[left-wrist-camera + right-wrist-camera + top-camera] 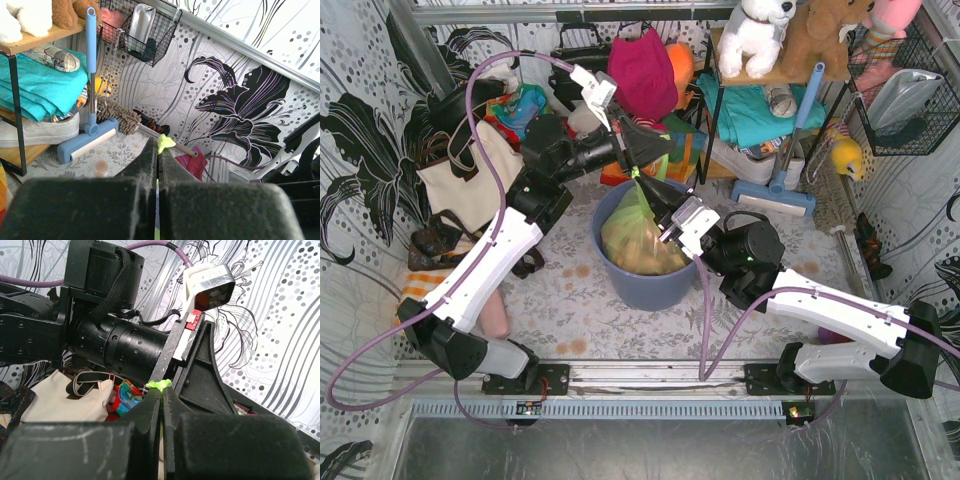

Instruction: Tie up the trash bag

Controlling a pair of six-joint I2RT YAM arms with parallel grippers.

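Trash bag (636,240) sits in the round blue bin (650,290), mid worktop (565,300), with tan paper showing through. Its neck rises as a thin green strand above the bin, toward the far side. Your left claw (158,149) is pinched tight on that strand, and a green tip pokes out past the fingers. Your right claw (162,392) is also clamped on it, green bit at its tips, just beside the left claw. A blue roller mop (790,160) stands far right.
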